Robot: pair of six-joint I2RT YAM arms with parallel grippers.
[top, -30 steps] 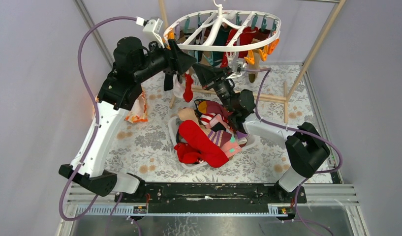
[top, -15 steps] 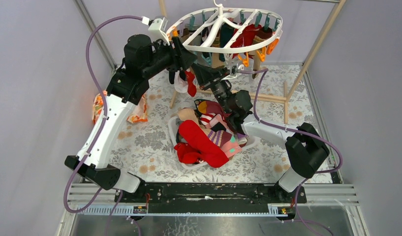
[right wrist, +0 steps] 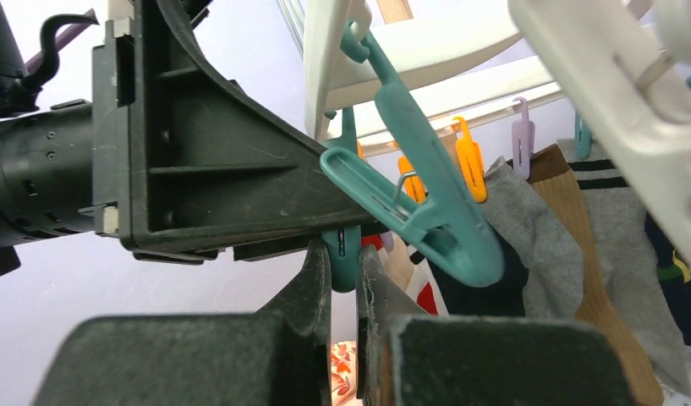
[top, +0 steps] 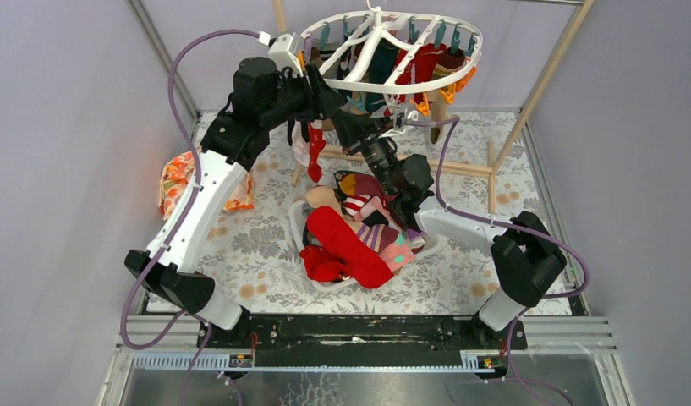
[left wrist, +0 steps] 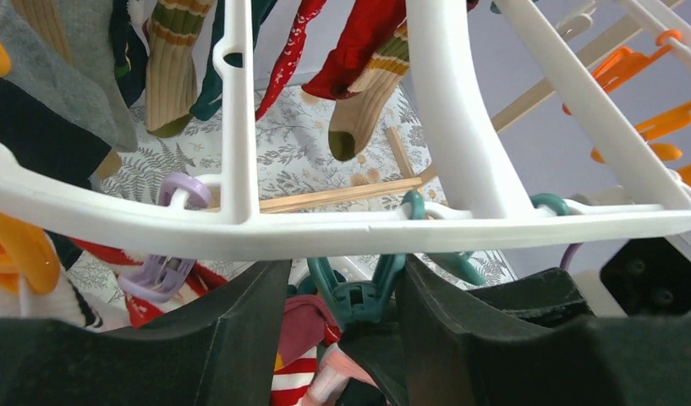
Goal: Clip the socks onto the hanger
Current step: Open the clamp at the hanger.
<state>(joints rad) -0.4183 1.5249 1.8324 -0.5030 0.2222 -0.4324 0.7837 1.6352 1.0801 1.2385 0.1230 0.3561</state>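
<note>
Floral tablecloth [top: 240, 245], one sock pile [top: 350, 241], one hanger [left wrist: 460, 228], two grippers: left gripper [left wrist: 343, 269] half-open around one teal clip [left wrist: 359, 298], right gripper [right wrist: 343, 254] pinching it

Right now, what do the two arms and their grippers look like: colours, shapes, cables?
The left arm and right arm share one build: white shell links between bulky black joint housings. A purple cable loops loosely along each. The left gripper and right gripper have matte black, wedge-shaped fingers, the right pair visibly scuffed.
</note>
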